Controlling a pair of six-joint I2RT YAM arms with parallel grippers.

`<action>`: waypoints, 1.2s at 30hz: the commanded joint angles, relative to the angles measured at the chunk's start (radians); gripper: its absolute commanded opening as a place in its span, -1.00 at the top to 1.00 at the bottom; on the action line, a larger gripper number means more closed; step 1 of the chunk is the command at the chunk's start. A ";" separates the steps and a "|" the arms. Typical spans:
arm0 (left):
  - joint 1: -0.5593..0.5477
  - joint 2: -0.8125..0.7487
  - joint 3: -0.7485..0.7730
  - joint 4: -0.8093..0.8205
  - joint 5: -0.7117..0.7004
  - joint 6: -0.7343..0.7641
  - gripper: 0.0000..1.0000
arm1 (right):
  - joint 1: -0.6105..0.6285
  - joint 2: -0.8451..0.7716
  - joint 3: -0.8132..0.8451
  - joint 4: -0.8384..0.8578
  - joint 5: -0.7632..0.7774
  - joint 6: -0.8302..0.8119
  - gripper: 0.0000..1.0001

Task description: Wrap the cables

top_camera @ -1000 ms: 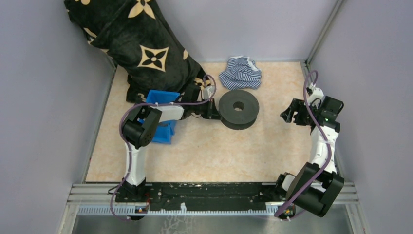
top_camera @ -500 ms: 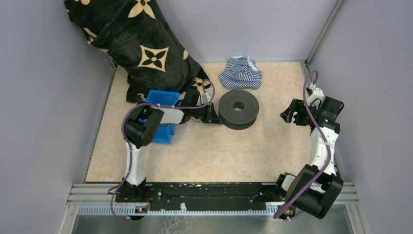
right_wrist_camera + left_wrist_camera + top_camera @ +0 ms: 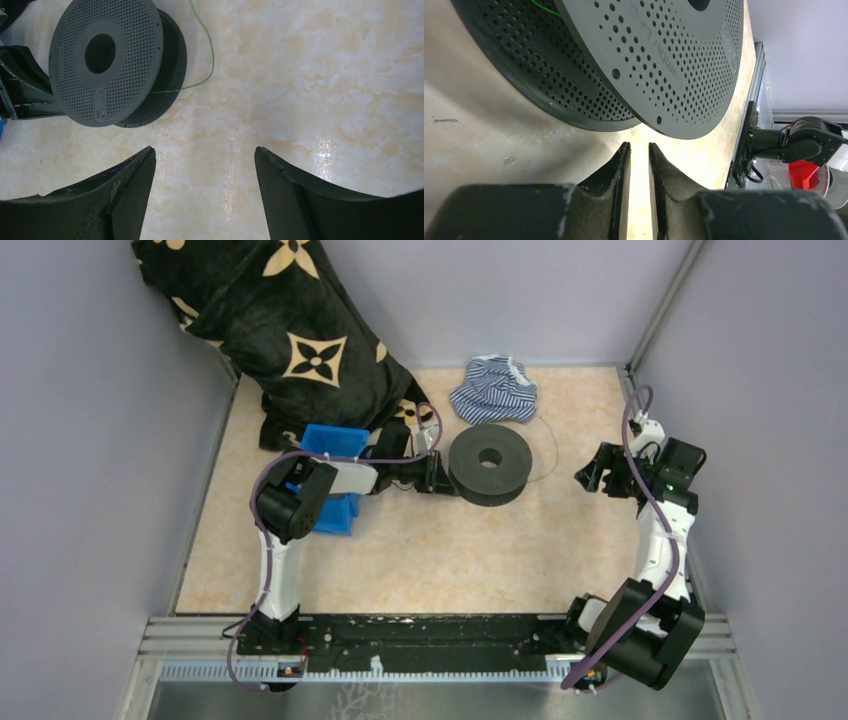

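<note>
Cable [image 3: 556, 450] has sprung out in a loop right of spool [image 3: 490, 465]. L hand [image 3: 639, 147] let go, slightly apart, empty. R hand [image 3: 204, 150] wide, empty. Winding step; next prob. regrab the loose wire.

We see a spool [image 3: 489, 462] of matt dark grey plastic with perforated flanges. The cable [image 3: 213, 52] is thin, smooth green wire. The table [image 3: 325, 75] has a glossy, marbled beige top. At its far edge lies a crumpled striped cloth [image 3: 493, 390], and at its far left corner a soft black patterned blanket [image 3: 290, 330]. The blue bin [image 3: 330, 438] looks like smooth plastic.
</note>
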 commanded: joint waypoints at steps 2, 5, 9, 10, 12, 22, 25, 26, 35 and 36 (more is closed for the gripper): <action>0.001 -0.015 -0.010 -0.028 0.022 0.080 0.46 | -0.004 -0.043 -0.004 0.042 -0.016 -0.023 -0.46; 0.004 -0.043 -0.021 -0.052 0.012 0.129 0.39 | -0.004 -0.038 -0.007 0.044 -0.018 -0.023 -0.46; 0.007 -0.067 -0.031 -0.090 0.010 0.176 0.31 | -0.004 -0.019 -0.010 0.048 -0.034 -0.021 -0.47; 0.008 -0.074 -0.032 -0.101 0.009 0.194 0.29 | -0.004 -0.017 -0.011 0.047 -0.042 -0.020 -0.47; 0.010 -0.088 -0.034 -0.121 0.011 0.221 0.25 | -0.004 -0.010 -0.008 0.037 -0.054 -0.029 -0.47; 0.006 -0.206 -0.048 -0.258 0.000 0.496 0.01 | 0.145 -0.034 0.000 -0.124 0.049 -0.290 -0.46; -0.033 -0.240 -0.057 -0.294 -0.011 0.624 -0.07 | 0.145 -0.046 -0.010 -0.106 0.063 -0.277 -0.46; -0.052 -0.252 -0.061 -0.308 -0.017 0.669 -0.09 | 0.145 -0.048 -0.005 -0.103 0.056 -0.263 -0.46; -0.274 -0.262 0.039 -0.531 -0.101 1.026 -0.44 | 0.146 -0.044 0.045 -0.092 0.043 -0.141 -0.45; -0.289 -0.240 0.069 -0.557 -0.110 1.048 -0.47 | 0.145 -0.048 0.035 -0.081 0.046 -0.133 -0.45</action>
